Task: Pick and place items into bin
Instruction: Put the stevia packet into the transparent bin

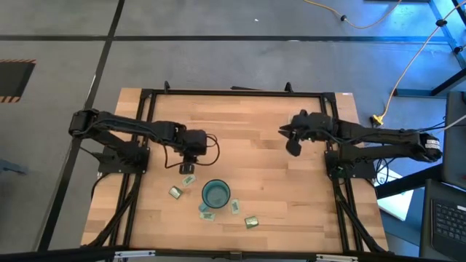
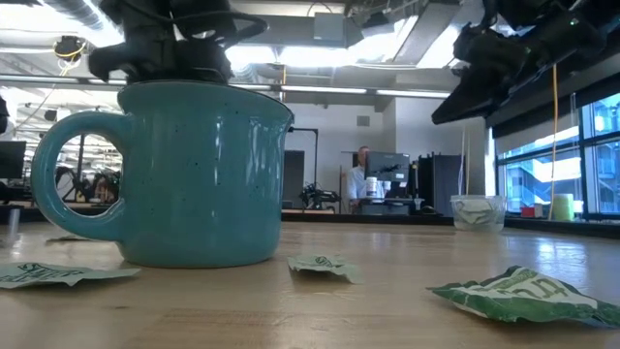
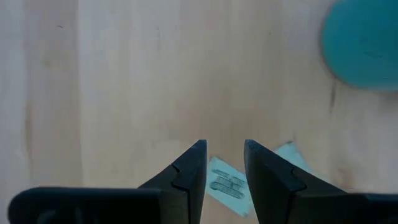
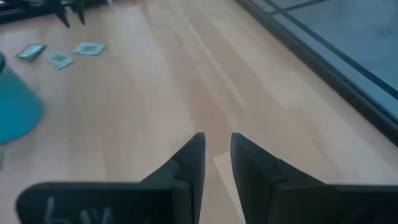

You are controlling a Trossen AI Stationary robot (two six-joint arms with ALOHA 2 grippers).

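Observation:
A teal mug (image 1: 215,193) stands near the table's near edge, with several small green packets lying flat around it (image 1: 175,192) (image 1: 206,213) (image 1: 235,207) (image 1: 252,222). My left gripper (image 1: 188,168) hovers open just far-left of the mug. Straight below its fingertips (image 3: 225,149) lies one light green packet (image 3: 227,183), with a second packet (image 3: 292,155) beside it. My right gripper (image 1: 293,148) hangs open with a narrow gap over bare wood right of centre (image 4: 217,140). A small whitish translucent cup (image 2: 477,211) shows far off in the low view.
The mug (image 2: 184,174) fills the left of the low view, with packets in front of it (image 2: 48,274) (image 2: 320,264) (image 2: 523,296). A black frame (image 1: 233,92) borders the table. Bare wood (image 1: 247,131) lies between the two arms. A person sits at a desk in the room behind (image 2: 360,170).

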